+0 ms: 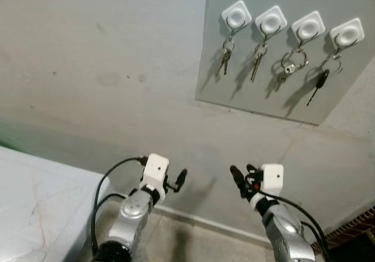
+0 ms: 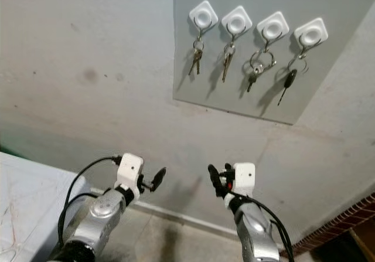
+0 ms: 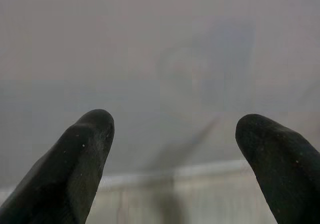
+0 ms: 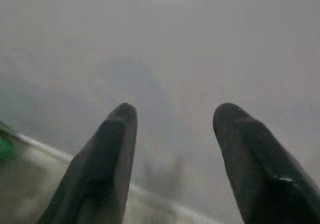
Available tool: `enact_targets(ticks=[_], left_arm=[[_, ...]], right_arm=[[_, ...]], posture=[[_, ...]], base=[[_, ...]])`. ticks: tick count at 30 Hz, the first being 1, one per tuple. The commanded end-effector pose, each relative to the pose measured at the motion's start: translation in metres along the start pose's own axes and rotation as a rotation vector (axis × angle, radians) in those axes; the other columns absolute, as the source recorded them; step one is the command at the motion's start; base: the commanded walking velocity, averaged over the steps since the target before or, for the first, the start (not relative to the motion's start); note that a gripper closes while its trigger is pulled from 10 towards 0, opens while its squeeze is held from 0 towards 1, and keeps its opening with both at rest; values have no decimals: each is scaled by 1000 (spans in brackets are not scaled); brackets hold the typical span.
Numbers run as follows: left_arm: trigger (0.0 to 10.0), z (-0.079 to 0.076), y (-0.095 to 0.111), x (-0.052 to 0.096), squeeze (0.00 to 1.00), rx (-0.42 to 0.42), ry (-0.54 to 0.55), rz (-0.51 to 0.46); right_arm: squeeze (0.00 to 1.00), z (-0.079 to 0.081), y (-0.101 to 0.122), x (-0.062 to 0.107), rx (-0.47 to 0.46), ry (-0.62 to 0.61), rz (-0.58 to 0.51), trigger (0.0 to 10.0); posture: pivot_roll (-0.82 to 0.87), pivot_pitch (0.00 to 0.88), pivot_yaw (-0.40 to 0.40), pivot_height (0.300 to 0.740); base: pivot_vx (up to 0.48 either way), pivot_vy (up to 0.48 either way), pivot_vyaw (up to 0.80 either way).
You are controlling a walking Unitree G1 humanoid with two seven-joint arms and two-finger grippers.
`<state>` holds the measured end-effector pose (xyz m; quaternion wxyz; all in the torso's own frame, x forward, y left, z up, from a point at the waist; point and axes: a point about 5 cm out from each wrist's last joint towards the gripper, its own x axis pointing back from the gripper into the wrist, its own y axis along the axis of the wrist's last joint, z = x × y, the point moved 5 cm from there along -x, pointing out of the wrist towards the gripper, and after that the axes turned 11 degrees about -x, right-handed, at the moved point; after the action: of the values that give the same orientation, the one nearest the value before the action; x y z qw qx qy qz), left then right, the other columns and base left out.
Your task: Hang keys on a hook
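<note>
Keys (image 1: 226,55) hanging from four white hooks (image 1: 236,15) along the board's (image 1: 258,89) top edge, left claw (image 1: 179,181) and right claw (image 1: 241,180) both spread, empty, well below the board

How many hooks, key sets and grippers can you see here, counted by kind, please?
White hooks on the grey wall panel: 4
Key sets hanging, one per hook: 4
Grippers, left gripper and right gripper, both open and empty: 2
Total: 10
</note>
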<state>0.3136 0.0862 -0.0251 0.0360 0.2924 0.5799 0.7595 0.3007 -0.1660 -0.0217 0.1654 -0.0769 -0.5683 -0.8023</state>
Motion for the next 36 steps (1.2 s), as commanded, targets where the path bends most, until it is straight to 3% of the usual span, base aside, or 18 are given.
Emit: enact_targets(ticks=[1, 9, 12, 17, 36], left_arm=[[10000, 0, -11, 1, 0, -7, 8, 41], [10000, -11, -63, 19, 0, 25, -1, 224], [10000, -10, -74, 24, 0, 37, 7, 263], [10000, -9, -106, 45, 0, 53, 25, 376], [10000, -10, -146, 78, 0, 100, 61, 514]], right_arm=[[0, -13, -10, 5, 16, -52, 30, 10000], [0, -43, -67, 36, 42, -176, 241, 10000], [0, -48, -76, 43, 49, -201, 278, 10000], [0, -59, -103, 67, 4, -270, 373, 10000], [0, -64, -145, 103, -43, -356, 552, 10000]], posture=[[80, 0, -3, 740], [76, 0, 3, 740], [82, 0, 2, 740], [80, 0, 6, 740], [85, 4, 6, 740]], base=[[0, 0, 0], [0, 0, 0], [0, 0, 0], [0, 0, 0], [0, 0, 0]])
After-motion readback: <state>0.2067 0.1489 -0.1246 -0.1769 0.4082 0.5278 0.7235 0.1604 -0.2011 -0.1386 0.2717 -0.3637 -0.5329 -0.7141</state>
